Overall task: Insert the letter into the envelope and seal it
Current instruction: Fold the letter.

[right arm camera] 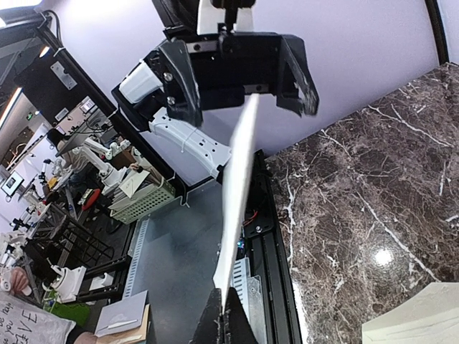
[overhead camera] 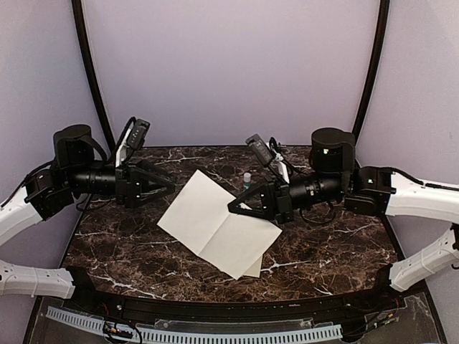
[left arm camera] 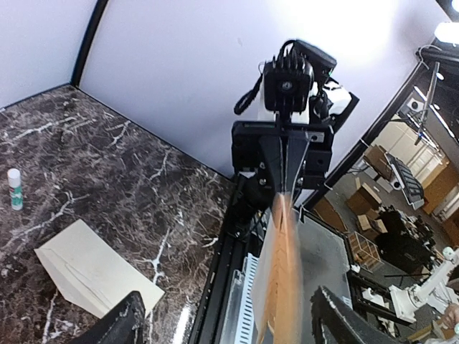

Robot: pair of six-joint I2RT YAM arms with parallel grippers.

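The letter (overhead camera: 215, 218), a white creased sheet, hangs in the air over the table's middle. My right gripper (overhead camera: 235, 206) is shut on its right edge; in the right wrist view the sheet (right arm camera: 240, 186) runs edge-on out of the closed fingertips (right arm camera: 231, 304). My left gripper (overhead camera: 171, 188) is open at the sheet's left corner. In the left wrist view the sheet (left arm camera: 283, 287) stands edge-on between the spread fingers (left arm camera: 122, 322), touching neither. The cream envelope (left arm camera: 86, 276) lies flat on the table, mostly hidden under the letter from above (overhead camera: 256, 269).
A small white glue stick with a green band (overhead camera: 247, 179) stands on the dark marble table (overhead camera: 337, 236) behind the letter; it also shows in the left wrist view (left arm camera: 13, 188). Black rails run along the table's near edge (overhead camera: 215, 312).
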